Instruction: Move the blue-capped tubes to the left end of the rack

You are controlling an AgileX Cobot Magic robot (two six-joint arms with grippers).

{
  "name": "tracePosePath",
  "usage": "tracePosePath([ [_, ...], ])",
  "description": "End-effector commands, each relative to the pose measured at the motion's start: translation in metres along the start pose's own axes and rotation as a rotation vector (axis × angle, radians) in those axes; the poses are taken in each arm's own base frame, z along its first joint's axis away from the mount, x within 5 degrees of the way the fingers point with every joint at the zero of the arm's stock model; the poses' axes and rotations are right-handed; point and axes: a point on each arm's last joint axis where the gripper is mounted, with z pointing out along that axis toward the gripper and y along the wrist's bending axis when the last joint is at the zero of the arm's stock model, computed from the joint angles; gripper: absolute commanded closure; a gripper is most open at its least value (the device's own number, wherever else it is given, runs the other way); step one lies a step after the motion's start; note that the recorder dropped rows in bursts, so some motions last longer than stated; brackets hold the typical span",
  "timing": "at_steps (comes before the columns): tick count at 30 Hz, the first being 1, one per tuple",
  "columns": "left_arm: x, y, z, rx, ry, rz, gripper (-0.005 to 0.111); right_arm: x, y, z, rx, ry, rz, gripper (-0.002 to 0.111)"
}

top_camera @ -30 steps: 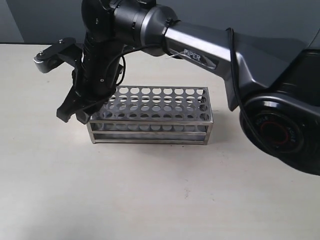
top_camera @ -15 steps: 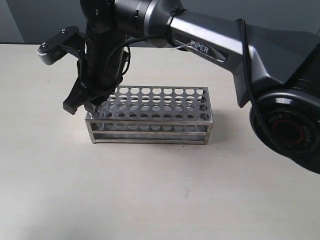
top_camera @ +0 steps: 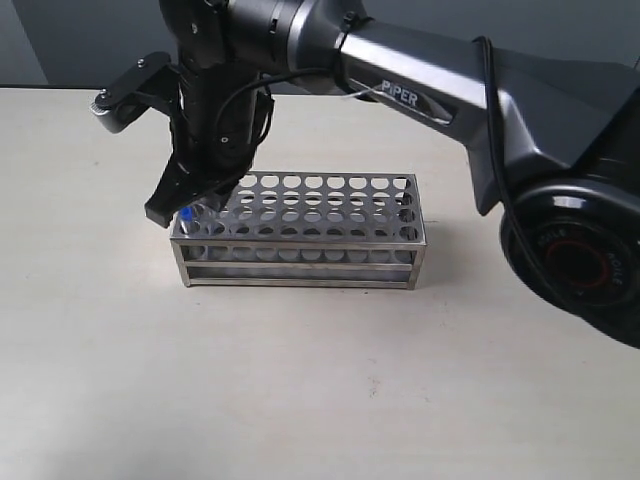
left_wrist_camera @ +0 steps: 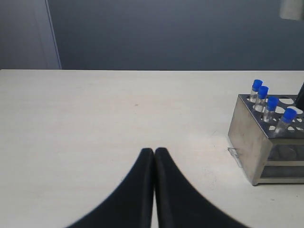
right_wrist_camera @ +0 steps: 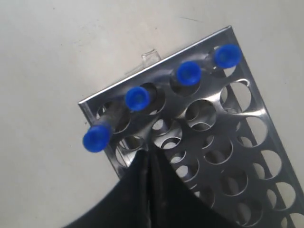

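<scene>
The silver rack stands mid-table. Four blue-capped tubes stand in a row in the holes along its left end, also seen in the left wrist view as the tubes in the rack. Only one blue cap shows in the exterior view; the arm hides the others. My right gripper hangs just above that left end, shut with nothing in it; its tip sits over the rack beside the tubes. My left gripper is shut and empty, held well up over bare table, well away from the rack.
The right arm reaches across above the rack from its base at the right. A small clear tab lies on the table against the rack's left end. The other rack holes hold nothing.
The right gripper has risen and shifted right off the rack's left corner, its fingers coming together. A blue cap there now shows beside it.
</scene>
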Motion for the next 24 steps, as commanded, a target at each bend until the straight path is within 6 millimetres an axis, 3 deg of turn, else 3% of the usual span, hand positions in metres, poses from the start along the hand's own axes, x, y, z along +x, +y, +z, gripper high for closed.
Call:
tracePosePath([
  [1, -0.002, -0.001, -0.001, 0.01, -0.012, 0.0, 0.106, 0.001, -0.007, -0.018, 0.062, -0.019, 0.021, 0.109],
  [6, -0.002, -0.001, -0.001, 0.009, -0.011, 0.0, 0.106, 0.002, -0.015, -0.052, 0.168, -0.066, 0.076, 0.109],
  [14, -0.002, -0.001, -0.001, 0.009, -0.011, 0.0, 0.106, 0.009, -0.014, -0.138, 0.233, -0.248, 0.112, 0.109],
  [24, -0.002, -0.001, -0.001, 0.009, -0.011, 0.0, 0.106, 0.037, -0.006, -0.233, 0.263, -0.426, 0.156, 0.109],
])
